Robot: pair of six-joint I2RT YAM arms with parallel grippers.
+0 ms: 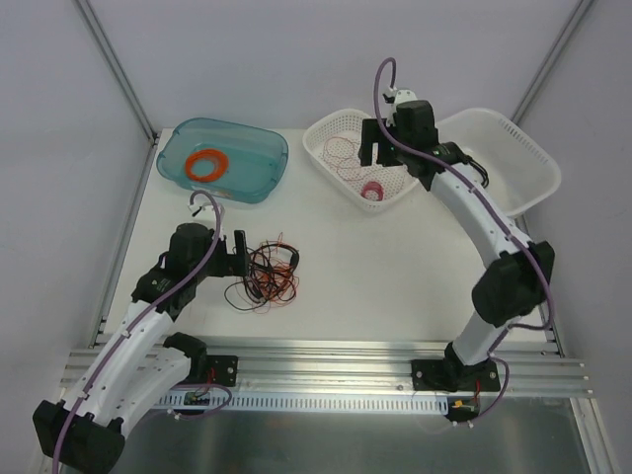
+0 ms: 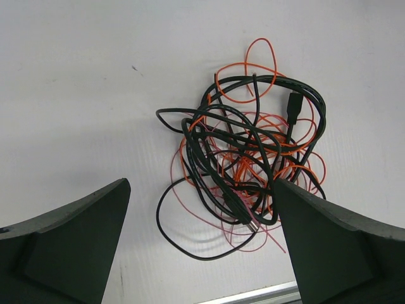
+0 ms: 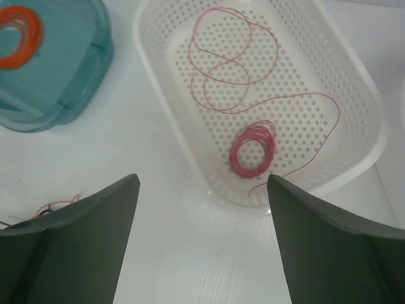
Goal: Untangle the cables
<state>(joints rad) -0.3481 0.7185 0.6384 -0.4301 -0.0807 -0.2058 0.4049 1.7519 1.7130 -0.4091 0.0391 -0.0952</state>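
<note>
The cables (image 1: 269,275) lie in one tangled heap of thin black, red and orange wires on the white table, left of centre. In the left wrist view the cables (image 2: 247,158) spread between and beyond my fingers, with a black plug end in the tangle. My left gripper (image 1: 240,253) is open and empty at the heap's left edge; it also shows in its wrist view (image 2: 201,185). My right gripper (image 1: 380,150) is open and empty above the perforated white basket (image 1: 318,158); it also shows in its wrist view (image 3: 202,180).
A thin pink wire (image 3: 234,63) and a small pink coil (image 3: 253,152) lie in the white basket (image 3: 158,76). A teal tray (image 1: 267,148) at the back left holds an orange ring (image 1: 207,165). A second white basket (image 1: 513,158) stands at the back right.
</note>
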